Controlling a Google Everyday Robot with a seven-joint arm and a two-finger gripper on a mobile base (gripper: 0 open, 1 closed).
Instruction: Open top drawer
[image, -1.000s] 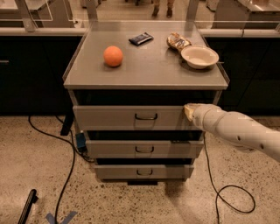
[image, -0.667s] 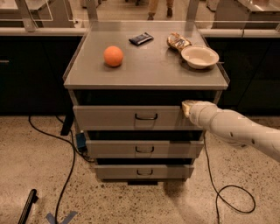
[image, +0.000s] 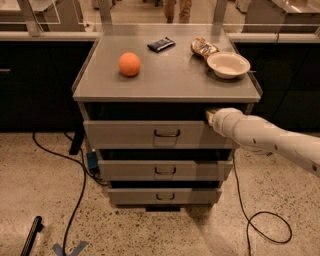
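Observation:
The top drawer (image: 130, 134) is the widest of three grey drawers in a metal cabinet, with a small dark wire handle (image: 167, 133) at its centre. Its front stands slightly forward of the cabinet, with a dark gap above it. My gripper (image: 210, 115) is at the end of a white arm that comes in from the right. It sits at the drawer's upper right corner, just under the cabinet top and to the right of the handle.
On the cabinet top (image: 165, 75) lie an orange ball (image: 129, 64), a dark packet (image: 161, 44), a snack bag (image: 203, 47) and a white bowl (image: 228, 64). Two narrower drawers (image: 165, 171) sit below. Cables (image: 75, 200) run over the speckled floor on both sides.
The arm has moved slightly left and up, bringing my gripper closer to the top drawer's upper right corner. The drawers have not visibly moved.

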